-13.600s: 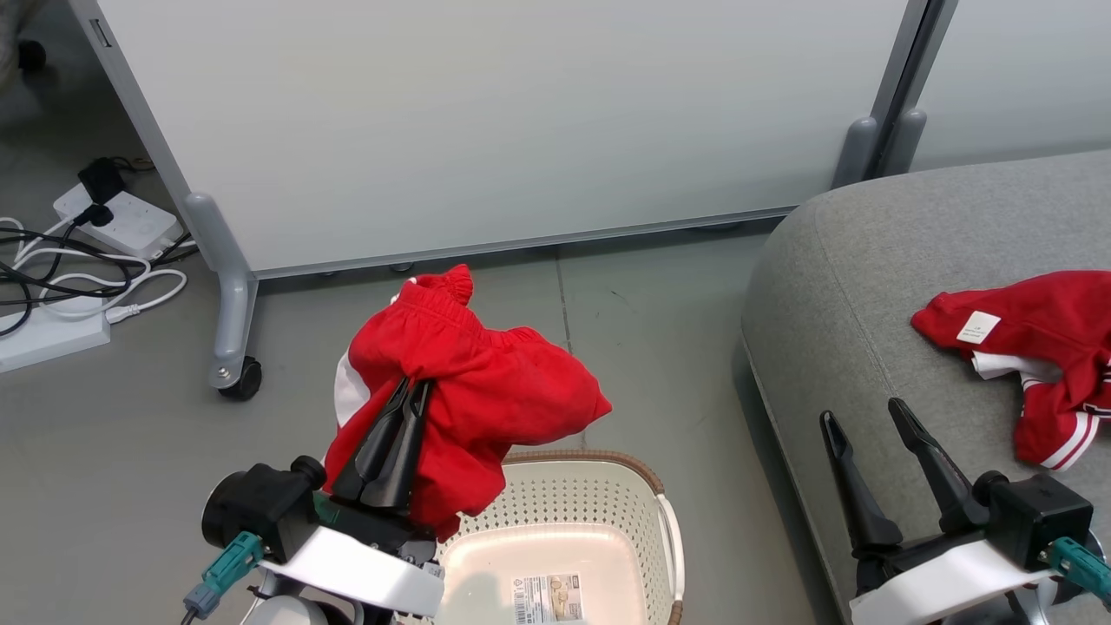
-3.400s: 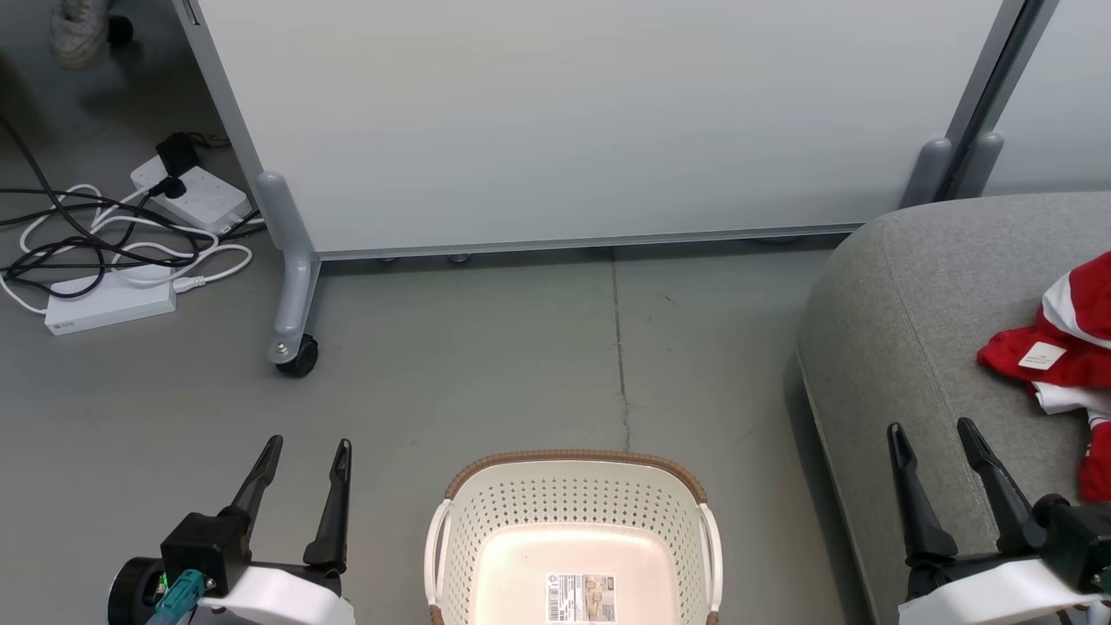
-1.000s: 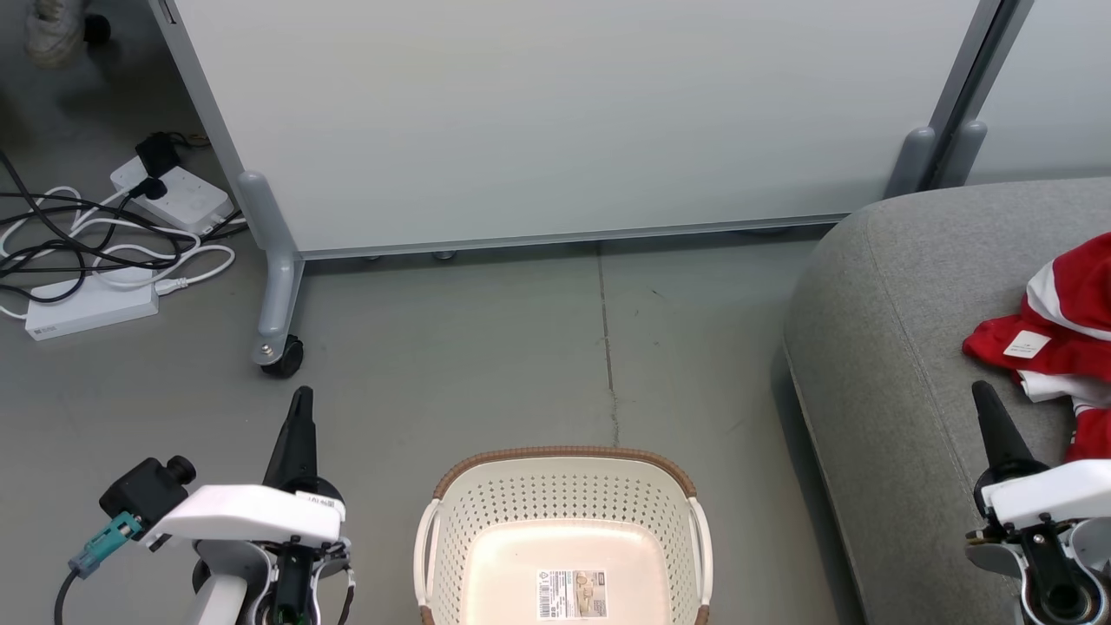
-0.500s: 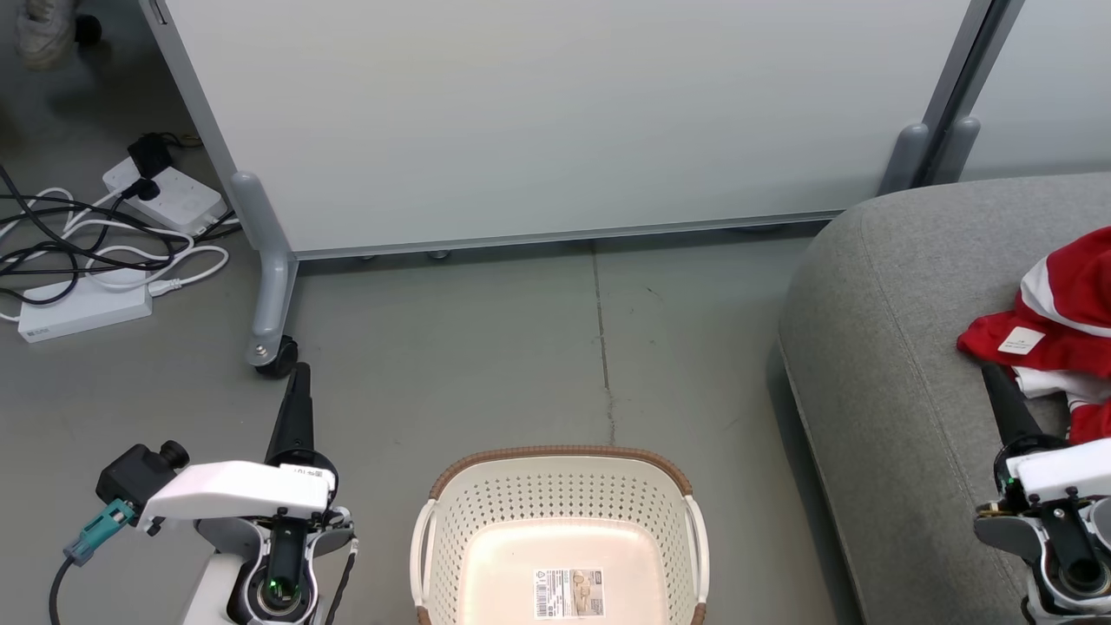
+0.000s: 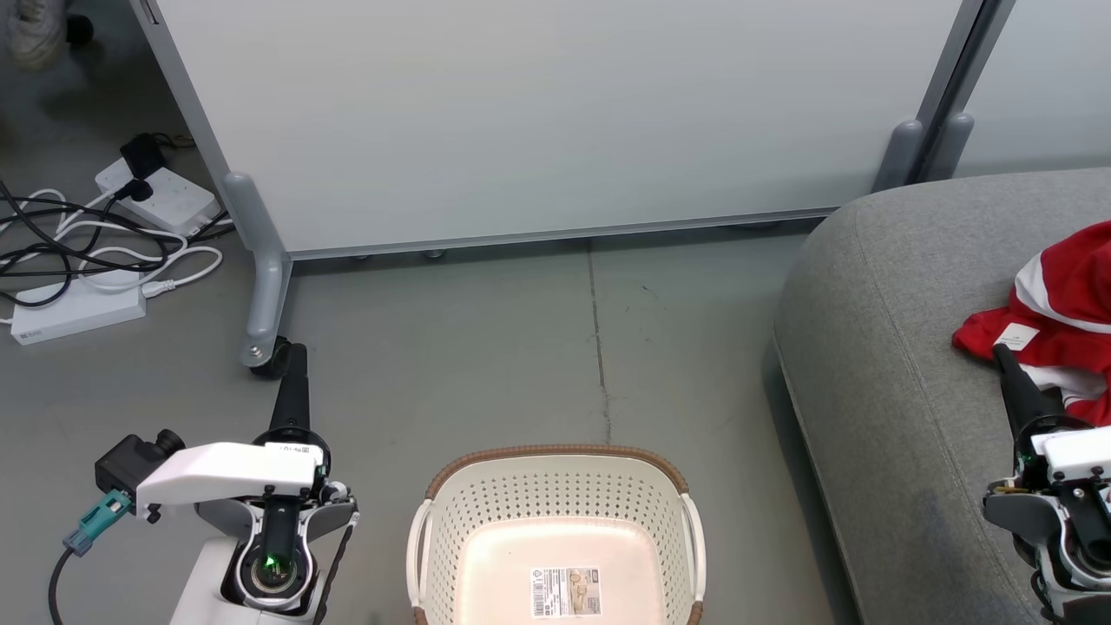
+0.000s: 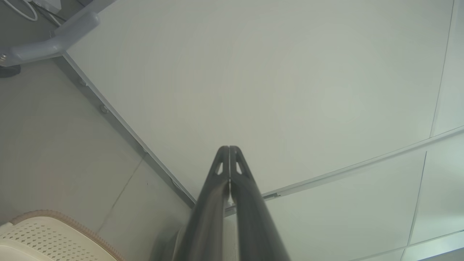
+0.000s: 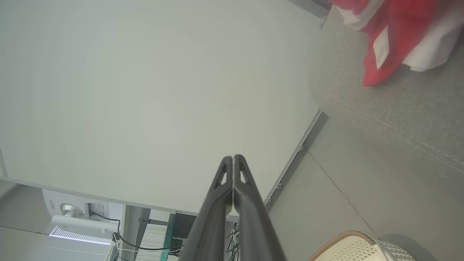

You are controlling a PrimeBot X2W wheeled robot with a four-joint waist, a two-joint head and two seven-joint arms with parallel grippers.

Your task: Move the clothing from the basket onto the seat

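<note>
The cream perforated basket [image 5: 451,521] with its brown rim stands on the floor at bottom centre, holding just a label on its base. Red clothing [image 5: 1063,304] with white trim lies on the grey seat [image 5: 868,347] at the right edge; its corner and tag show in the right wrist view [image 7: 391,40]. My left gripper [image 5: 297,349] is shut and empty, left of the basket, fingers together in its wrist view [image 6: 229,148]. My right gripper [image 5: 998,351] is shut and empty over the seat, its tip at the clothing's near edge; the wrist view [image 7: 233,157] shows the jaws pressed together.
A pale wheeled partition panel [image 5: 555,113] stands behind, its castor [image 5: 265,360] close to my left fingertip. Power strips and tangled cables [image 5: 95,252] lie on the floor at far left. Grey floor [image 5: 538,347] lies between basket and panel.
Both grippers are now shut and have edged further up the head view. The camera has shifted slightly, sliding the scene left.
</note>
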